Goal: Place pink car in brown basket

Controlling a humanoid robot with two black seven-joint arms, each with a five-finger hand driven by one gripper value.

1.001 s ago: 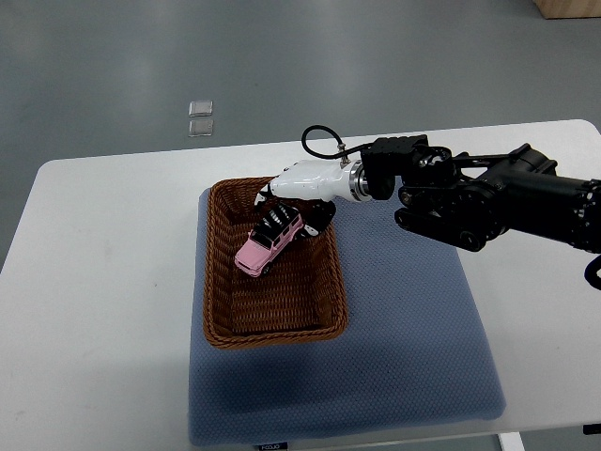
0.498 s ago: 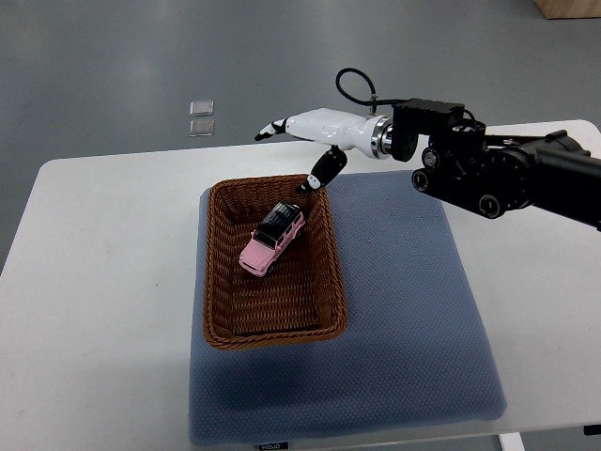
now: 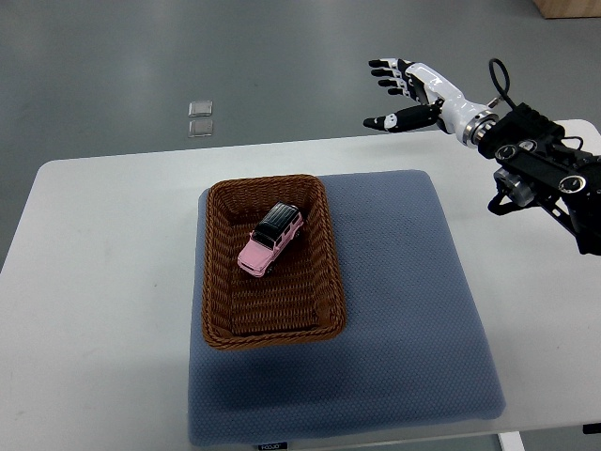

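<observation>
The pink car (image 3: 270,240), a toy with a black roof, lies inside the brown wicker basket (image 3: 215,282), in its upper half, angled toward the upper right. My right hand (image 3: 394,92) hovers high at the upper right, well away from the basket, above the table's far edge. Its fingers are spread and hold nothing. The black right arm (image 3: 549,174) enters from the right edge. No left arm shows.
The basket rests on a blue-grey mat (image 3: 404,310) that covers the middle of the white table (image 3: 94,282). Two small clear squares (image 3: 200,118) lie on the grey floor beyond the table. A wooden box corner (image 3: 568,7) shows at the top right.
My right hand let go of the car in the basket, then rose and pulled back to the upper right with its fingers spreading. The car stays where it was set.
</observation>
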